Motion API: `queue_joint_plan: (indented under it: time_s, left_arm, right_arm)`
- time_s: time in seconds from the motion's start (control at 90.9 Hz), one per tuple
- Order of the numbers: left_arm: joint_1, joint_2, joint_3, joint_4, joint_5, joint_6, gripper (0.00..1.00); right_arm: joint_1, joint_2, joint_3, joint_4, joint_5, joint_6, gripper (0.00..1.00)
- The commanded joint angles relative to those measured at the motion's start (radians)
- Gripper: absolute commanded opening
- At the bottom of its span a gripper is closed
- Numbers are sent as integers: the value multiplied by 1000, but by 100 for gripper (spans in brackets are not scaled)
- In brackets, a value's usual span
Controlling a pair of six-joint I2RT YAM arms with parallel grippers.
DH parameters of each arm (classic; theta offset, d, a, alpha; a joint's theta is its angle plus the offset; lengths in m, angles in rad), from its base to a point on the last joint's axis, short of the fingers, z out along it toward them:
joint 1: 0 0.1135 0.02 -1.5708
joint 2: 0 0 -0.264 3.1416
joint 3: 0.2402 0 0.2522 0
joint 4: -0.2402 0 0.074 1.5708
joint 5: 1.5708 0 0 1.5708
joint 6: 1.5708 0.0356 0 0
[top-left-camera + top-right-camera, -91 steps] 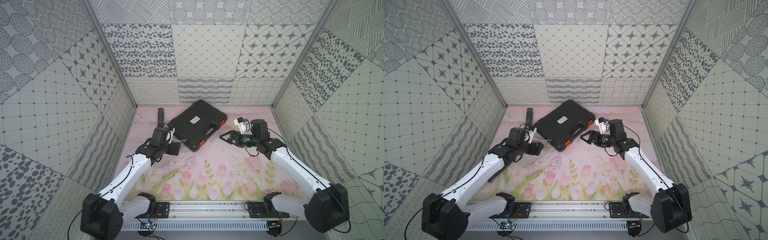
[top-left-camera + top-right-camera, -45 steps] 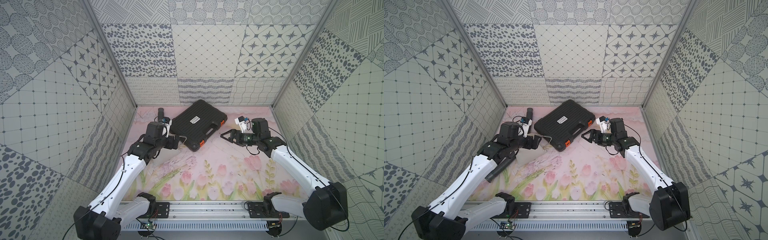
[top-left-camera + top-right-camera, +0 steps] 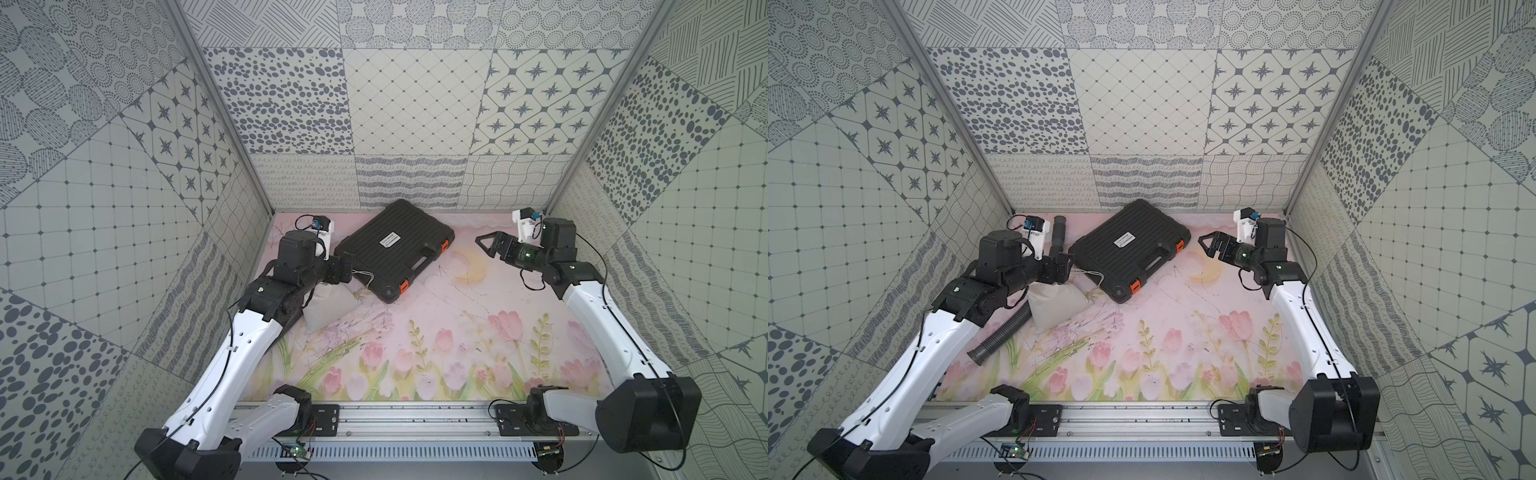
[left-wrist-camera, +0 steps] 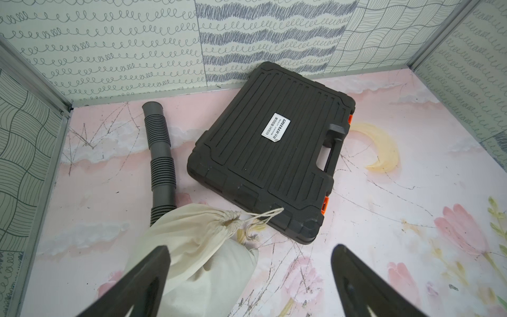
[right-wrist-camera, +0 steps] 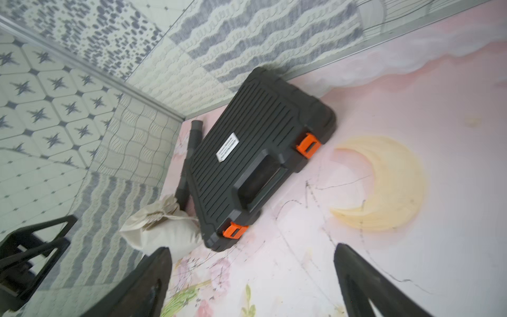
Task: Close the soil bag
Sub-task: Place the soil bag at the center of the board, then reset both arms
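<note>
The soil bag [image 3: 329,306] lies on its side on the bench [image 3: 457,332], on the left of the work area near the left wall, just beside the near left corner of the black case [image 3: 395,249]. In the left wrist view the soil bag [image 4: 197,247] rests partly over a grey corrugated hose [image 4: 160,153], which runs along the left side of the case. The mouth of the bag is gathered into pleats and faces the case. Its thin white cords [image 4: 263,216] trail from the mouth up onto the edge of the case. The left arm [image 3: 245,345] holds its jaws above the far end of the bag. These jaws stand wide apart and hold nothing. One finger [image 4: 148,274] overlaps the bag in the wrist view; contact cannot be confirmed. The right arm [image 3: 602,316] holds its jaws above the bench on the right of the case, well apart from the bag and pointing toward the case. These jaws are also spread fully and are empty, as the fingers [image 5: 356,280] show in the right wrist view. The case lies flat and closed, with its orange latches [image 5: 308,145] on the handle side.
</note>
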Motion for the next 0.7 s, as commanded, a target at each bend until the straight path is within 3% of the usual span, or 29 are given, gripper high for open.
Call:
queue_joint_plan:
  time_s: [0.0, 0.154, 0.286, 0.506, 0.693]
  left_arm:
    - [30, 10, -33, 65, -35, -53, 96]
    - [121, -37, -167, 196, 50, -143, 96]
    - [162, -77, -277, 275, 60, -139, 96]
    - [276, -140, -471, 448, 107, -160, 96]
    - [354, -116, -616, 617, 172, -141, 96]
  right_arm:
    - [-49, -23, -11, 4, 145, -100, 97]
    - [-74, -42, -90, 58, 252, -237, 97]
    - [-98, -73, -225, 200, 282, -293, 97]
    - [-129, -88, -521, 623, 316, -304, 97]
    - [-130, 42, -659, 967, 336, -285, 97]
